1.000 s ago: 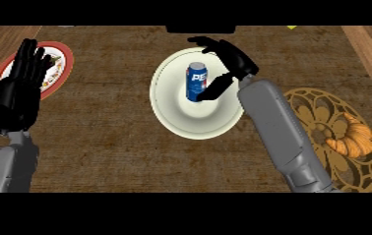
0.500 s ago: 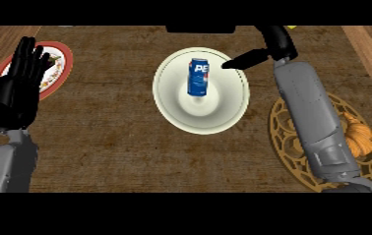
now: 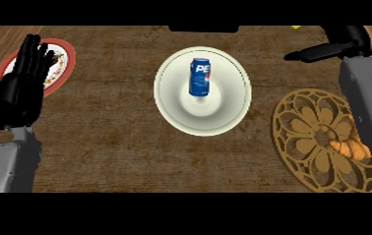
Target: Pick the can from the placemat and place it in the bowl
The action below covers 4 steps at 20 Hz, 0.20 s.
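**Head view: placement achieved**

You see the blue cylindrical can [image 3: 200, 76] standing in the cream round bowl [image 3: 166, 103], off the brown openwork placemat [image 3: 309, 131]. Hence the right hand [image 3: 327, 49] hangs slack-fingered and empty, and the left hand [image 3: 25, 84] rests straight-fingered.

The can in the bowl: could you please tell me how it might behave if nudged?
The can looks tall and narrow and seems to stand on the curved floor of the bowl, so a sideways nudge would probably tip it. Being round, it would likely roll against the bowl's wall once down. Its smooth side may be slippery to hold.
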Tool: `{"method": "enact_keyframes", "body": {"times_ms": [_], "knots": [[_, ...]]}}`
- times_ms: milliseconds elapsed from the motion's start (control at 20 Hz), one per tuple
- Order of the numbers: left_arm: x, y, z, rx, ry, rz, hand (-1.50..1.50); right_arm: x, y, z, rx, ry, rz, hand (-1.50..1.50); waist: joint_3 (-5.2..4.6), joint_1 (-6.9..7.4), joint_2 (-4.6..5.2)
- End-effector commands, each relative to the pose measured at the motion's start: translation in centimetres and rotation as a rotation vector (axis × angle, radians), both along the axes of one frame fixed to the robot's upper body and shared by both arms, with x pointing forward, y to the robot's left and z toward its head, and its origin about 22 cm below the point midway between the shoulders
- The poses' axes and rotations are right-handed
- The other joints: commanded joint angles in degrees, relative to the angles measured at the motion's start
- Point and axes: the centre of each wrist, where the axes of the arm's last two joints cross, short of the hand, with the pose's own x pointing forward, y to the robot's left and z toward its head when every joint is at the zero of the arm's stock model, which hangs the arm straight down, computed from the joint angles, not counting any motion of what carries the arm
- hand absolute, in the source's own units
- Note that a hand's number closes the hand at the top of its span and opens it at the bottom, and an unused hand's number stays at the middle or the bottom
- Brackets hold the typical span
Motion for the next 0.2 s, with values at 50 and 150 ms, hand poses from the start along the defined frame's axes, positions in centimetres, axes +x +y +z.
{"method": "enact_keyframes", "body": {"times_ms": [50, 150], "knots": [[0.7, -0.1, 1.1, -0.007, -0.014, -0.022, 0.00, -1.8, -5.9, 0.1, 0.030, -0.004, 0.006, -1.50, 0.07, 0.88, 0.43], [1.0, -0.6, 1.0, -0.004, -0.017, -0.020, 0.00, -2.3, -7.0, -0.1, 0.043, -0.004, 0.023, -1.50, 0.12, 1.25, 0.71]]}}
